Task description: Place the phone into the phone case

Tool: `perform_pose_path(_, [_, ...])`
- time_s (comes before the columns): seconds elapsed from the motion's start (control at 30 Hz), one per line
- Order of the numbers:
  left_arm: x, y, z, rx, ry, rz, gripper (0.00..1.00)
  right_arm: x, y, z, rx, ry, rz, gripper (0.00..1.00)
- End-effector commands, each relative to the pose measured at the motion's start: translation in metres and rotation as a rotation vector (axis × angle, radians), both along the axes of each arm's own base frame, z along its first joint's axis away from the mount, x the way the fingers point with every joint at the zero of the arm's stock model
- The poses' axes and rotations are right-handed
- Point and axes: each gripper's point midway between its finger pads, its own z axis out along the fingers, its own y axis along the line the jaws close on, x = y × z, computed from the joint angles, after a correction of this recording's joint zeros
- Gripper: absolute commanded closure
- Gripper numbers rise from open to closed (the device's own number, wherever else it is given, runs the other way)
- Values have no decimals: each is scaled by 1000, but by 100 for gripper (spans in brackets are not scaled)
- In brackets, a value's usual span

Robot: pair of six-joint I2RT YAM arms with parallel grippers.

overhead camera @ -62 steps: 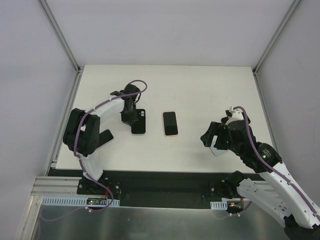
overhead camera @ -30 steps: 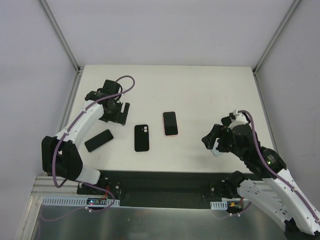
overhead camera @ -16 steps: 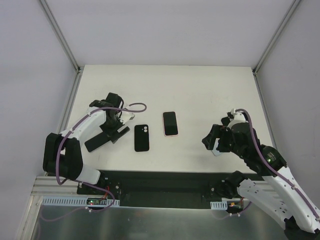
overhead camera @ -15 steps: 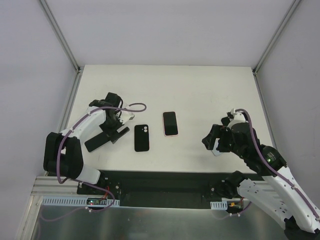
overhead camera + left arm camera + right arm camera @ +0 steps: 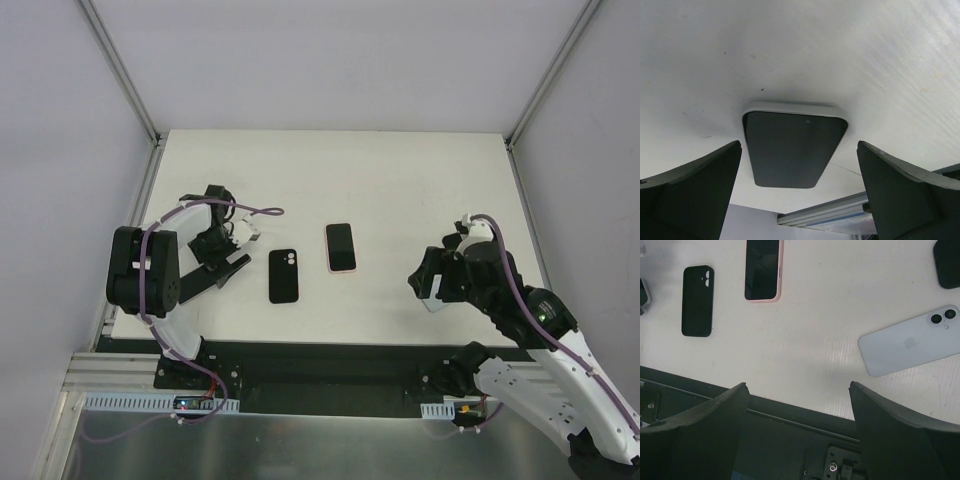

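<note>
Left end effector (image 5: 220,256) spread over dark phone (image 5: 792,150) lying screen-up on table (image 5: 400,180), black phone case (image 5: 283,276) nearby, right end effector (image 5: 799,386) spread wide

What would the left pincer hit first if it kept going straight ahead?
Probably the dark-screened phone lying on the table, centred in the gap of the open left pincer. How near it is I cannot tell.

no words or numbers can be read in any view. the only brand sign is a faint grey apple logo (image 5: 910,343) in the middle of the back of a pale blue phone (image 5: 912,341), which lies face down on the tabletop (image 5: 815,345) at the right of the right wrist view.
</note>
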Motion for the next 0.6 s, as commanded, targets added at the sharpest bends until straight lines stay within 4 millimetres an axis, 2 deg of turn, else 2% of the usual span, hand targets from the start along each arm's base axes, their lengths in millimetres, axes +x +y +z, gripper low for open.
perform_pose_path(0.0, [21, 5, 5, 6, -57, -37, 2, 4, -6, 18, -12, -50, -9, 15])
perform_pose_path(0.2, [16, 6, 0, -12, -39, -32, 1, 6, -6, 16, -22, -47, -13, 16])
perform_pose_path(0.3, [17, -1, 1, -48, -42, -24, 2, 8, -5, 17, -24, -52, -11, 16])
perform_pose_path(0.57, [12, -5, -8, -70, -10, -27, 5, 9, -1, 24, -9, -58, 3, 16])
